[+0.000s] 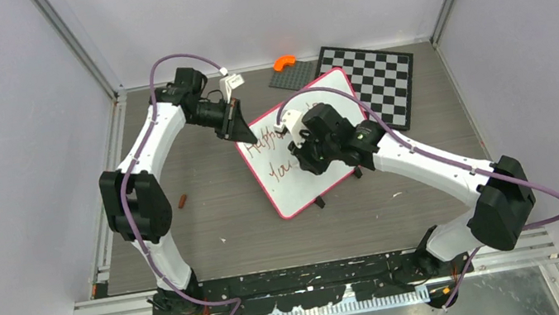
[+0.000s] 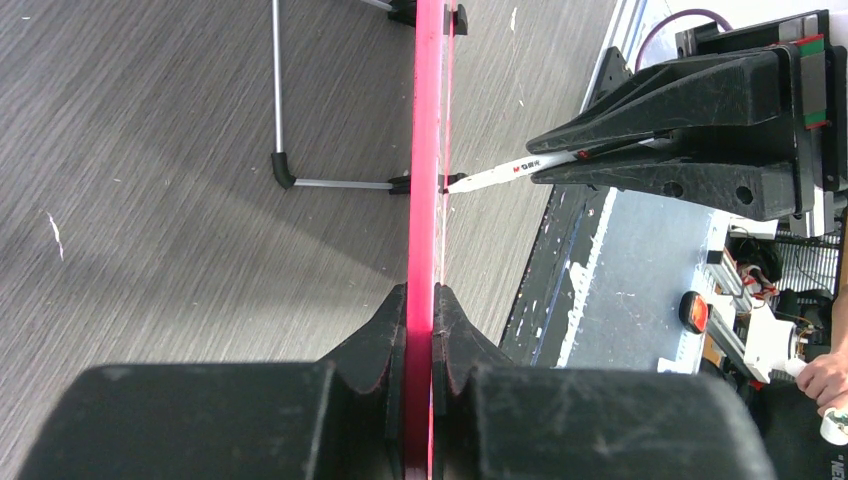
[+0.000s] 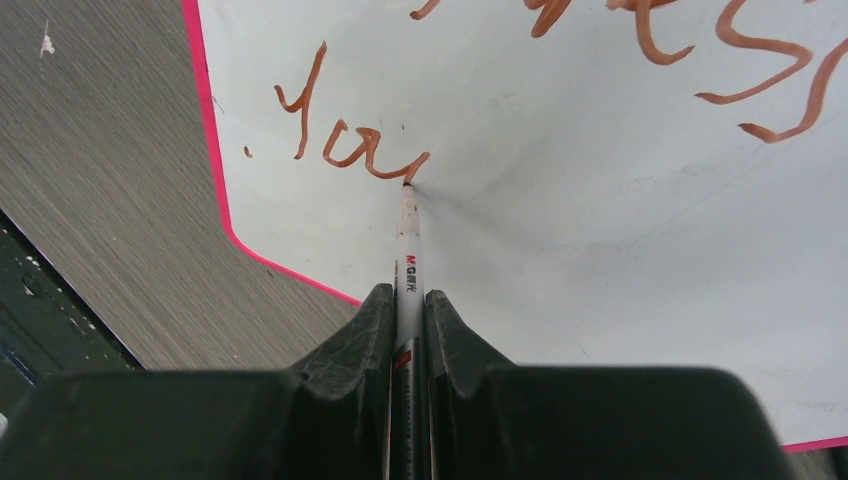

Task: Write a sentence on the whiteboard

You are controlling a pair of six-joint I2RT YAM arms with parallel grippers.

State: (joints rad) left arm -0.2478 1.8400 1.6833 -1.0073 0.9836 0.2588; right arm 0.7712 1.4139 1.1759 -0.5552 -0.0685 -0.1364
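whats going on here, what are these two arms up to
The left pincer is clamped on the pink frame of the whiteboard, holding it steady. The right pincer grips a marker whose tip rests on the board, partway through the second line of the sentence. One red-brown line is written above; the second has only its first few letters.
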